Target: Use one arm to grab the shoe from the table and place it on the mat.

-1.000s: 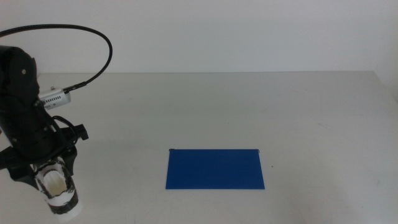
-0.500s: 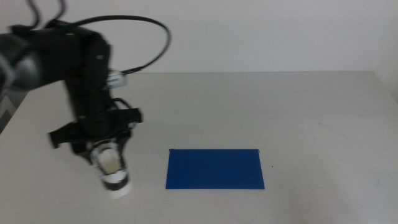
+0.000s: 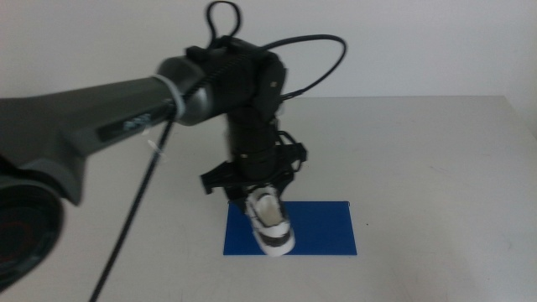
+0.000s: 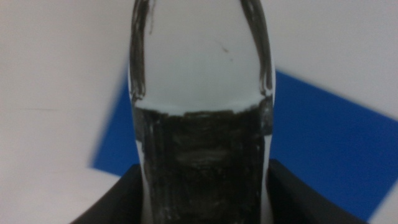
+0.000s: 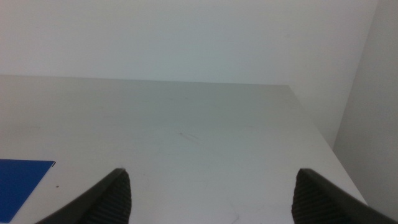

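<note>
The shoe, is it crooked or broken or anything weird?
Nothing looks broken. The shoe hangs toe-down in the left gripper over the left part of the blue mat, so it's tilted only because it's being carried. The right gripper waits, open.

White sneaker (image 3: 272, 223) with black stripes and trim — over a solid dark-blue mat (image 3: 323, 231) — on an off-white table (image 3: 419, 159).
</note>
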